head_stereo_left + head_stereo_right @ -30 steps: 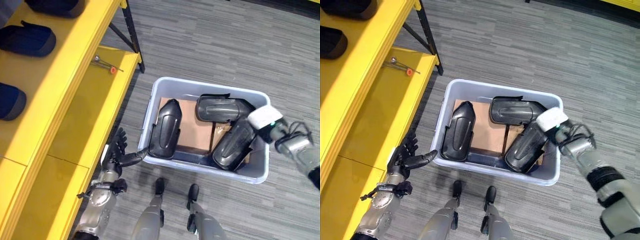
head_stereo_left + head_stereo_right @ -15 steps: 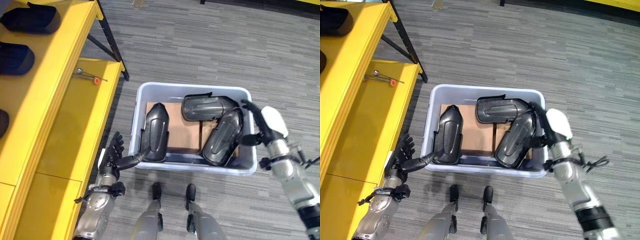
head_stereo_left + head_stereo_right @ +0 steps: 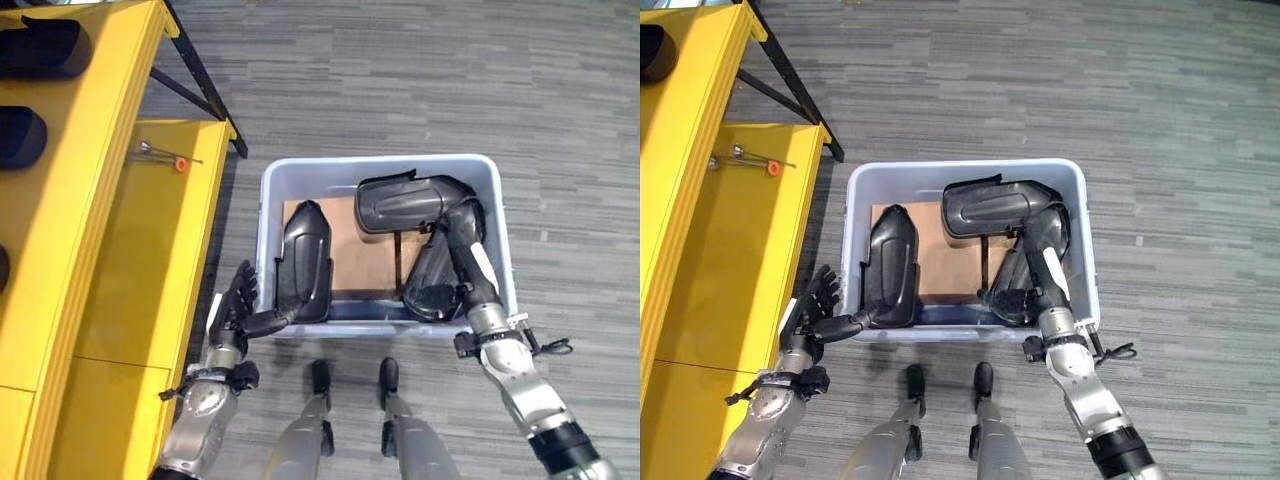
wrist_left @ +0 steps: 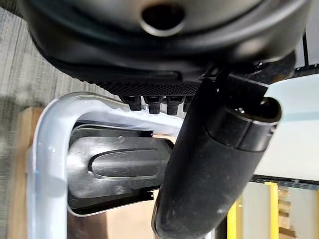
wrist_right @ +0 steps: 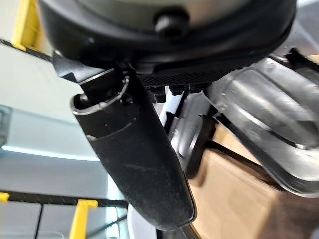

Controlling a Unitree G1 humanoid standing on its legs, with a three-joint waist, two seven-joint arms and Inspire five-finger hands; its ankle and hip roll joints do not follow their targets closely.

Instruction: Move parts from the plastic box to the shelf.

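Looking down, we see grey striped carpet floor (image 3: 420, 80) with a pale grey rectangular plastic box (image 3: 268, 215) on it, and a yellow metal shelf (image 3: 150, 260) along our left side. Dark rounded parts (image 3: 25, 135) lie on the shelf's upper level, and a small metal tool with an orange tip (image 3: 165, 158) lies on its lower level.

Inside the box, on a brown cardboard sheet (image 3: 360, 255), sit three black moulded plastic parts: one upright by the left wall (image 3: 305, 255), one lying across the far right (image 3: 405, 203), and one leaning at the right (image 3: 435, 290). Our left hand (image 3: 240, 312) hovers just outside the box's near left corner, fingers spread and relaxed, thumb reaching towards the box wall, holding nothing. Our right hand (image 3: 1045, 262) is down inside the box against the leaning part; its fingers are spread, but we cannot tell whether they grip it.

Compared with half a second ago, the right arm has swung from beside the box's right wall to reach in over the near rim. The left hand has stayed in place. The whole view has also shifted, so the camera has moved; the parts lie as before.
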